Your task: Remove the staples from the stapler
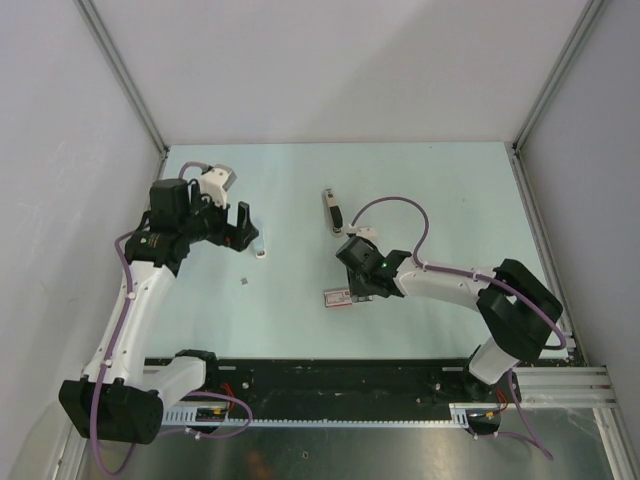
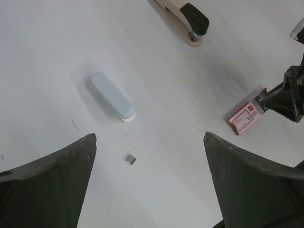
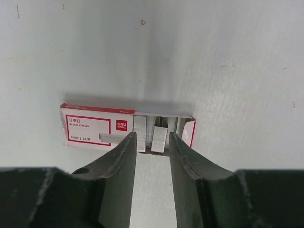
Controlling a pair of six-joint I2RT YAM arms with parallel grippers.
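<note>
The stapler, tan with a black top, lies closed at mid-table; its black end shows in the left wrist view. A tiny grey piece of staples lies loose on the table, just ahead of my left gripper, which is wide open and empty. My right gripper sits at the open end of the pink-and-white staple box. Its jaws stand a narrow gap apart around a staple strip that sticks out of the box, not touching it on both sides.
A small pale blue-and-white oblong object lies beside the left gripper. The staple box lies near the front middle. Grey walls enclose the table on three sides; a black rail runs along the near edge.
</note>
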